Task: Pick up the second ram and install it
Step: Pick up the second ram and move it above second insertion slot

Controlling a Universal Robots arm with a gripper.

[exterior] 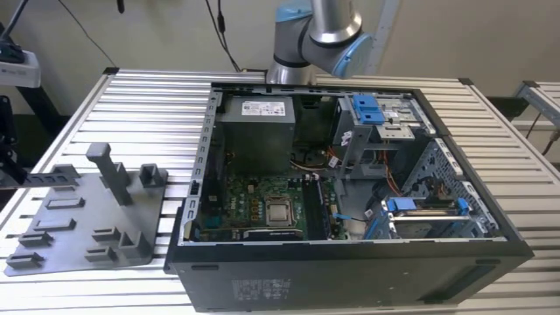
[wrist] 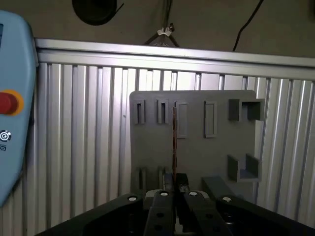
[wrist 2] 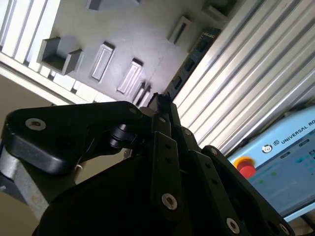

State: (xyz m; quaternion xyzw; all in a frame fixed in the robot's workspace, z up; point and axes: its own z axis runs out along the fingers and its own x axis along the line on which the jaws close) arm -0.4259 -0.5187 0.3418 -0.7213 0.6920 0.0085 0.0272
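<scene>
In both wrist views my gripper (wrist: 175, 181) (wrist 2: 160, 100) is shut on the second ram. In the first wrist view the ram (wrist: 174, 137) shows edge-on as a thin dark line running out from the fingertips across the grey tray (wrist: 197, 152). In the second wrist view the same ram (wrist 2: 191, 61) is a dark strip with small chips, reaching from the fingertips over the tray (wrist 2: 133, 34). Whether it still touches the tray I cannot tell. The open computer case (exterior: 350, 262) lies on the table with its green motherboard (exterior: 254, 200) and long black slots (exterior: 320, 207).
The grey tray (exterior: 79, 226) with upright holder blocks lies at the exterior view's left of the case, on the slatted metal table (exterior: 149, 98). A blue pendant with a red button (wrist: 12, 98) (wrist 2: 275, 157) rests beside the tray. Drive cages and cables crowd the case's right half.
</scene>
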